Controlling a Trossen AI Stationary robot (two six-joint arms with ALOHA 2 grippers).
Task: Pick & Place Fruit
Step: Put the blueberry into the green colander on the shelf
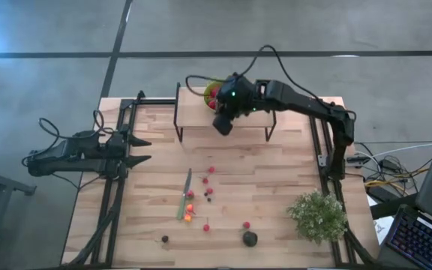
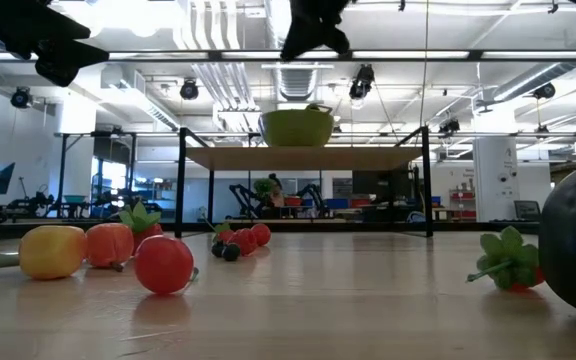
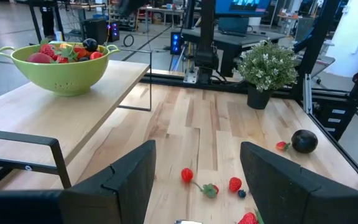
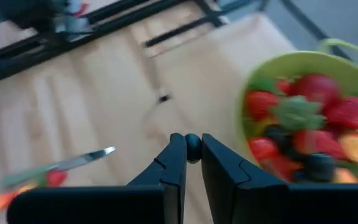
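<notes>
The pale wooden plank table (image 1: 276, 180) spreads under me, and a low black-legged wooden shelf (image 1: 201, 120) stands along its far edge. On that shelf sits the lime-green two-handled colander bowl (image 3: 61, 71), already heaped with red, dark and orange fruit. My right arm reaches in from the right side over the shelf, and my right gripper (image 4: 192, 155) hangs just beside the bowl, above the shelf, its two dark fingers pinched narrowly on one small dark purple-black berry (image 4: 193, 147). My left arm waits raised at the table's left edge, and my left gripper (image 1: 142, 150) points toward the middle with its fingers spread wide and nothing between them.

At the near right corner stands a bushy pale-green potted plant (image 1: 318, 216). Just left of it, near the front edge, lies a bigger dark round fruit (image 1: 250, 238). A slim green-handled knife (image 1: 184, 196) lies in the middle of the table, and the scattered small fruit pieces (image 1: 205, 196), mostly red with a few orange and dark ones, lie around and to the right of it, apart from one another. One tiny dark berry (image 1: 165, 239) lies alone near the front edge.
</notes>
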